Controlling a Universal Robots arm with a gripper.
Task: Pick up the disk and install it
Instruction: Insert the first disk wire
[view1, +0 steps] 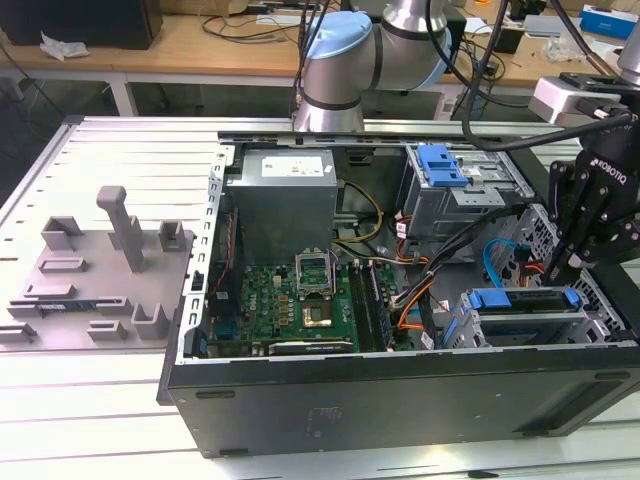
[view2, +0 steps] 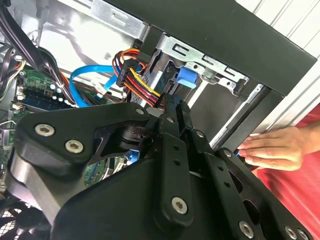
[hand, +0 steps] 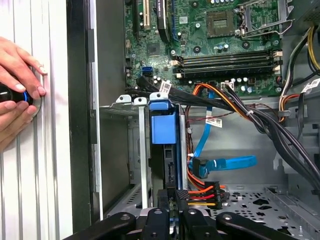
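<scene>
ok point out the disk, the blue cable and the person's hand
disk (hand: 164, 127), first wrist view, on its blue plastic frame
blue cable (hand: 230, 162), first wrist view, on its flat run
hand (view2: 277, 147), second wrist view, on the middle of the hand

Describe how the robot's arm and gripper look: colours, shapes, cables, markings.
The arm is made of rounded silver-grey metal joints, one closed by a pale blue cap, with black cables hanging beside it. The gripper is matt black with white lettering on its body. In the second wrist view it is built of flat, round-ended black links pinned with silver screws.
</scene>
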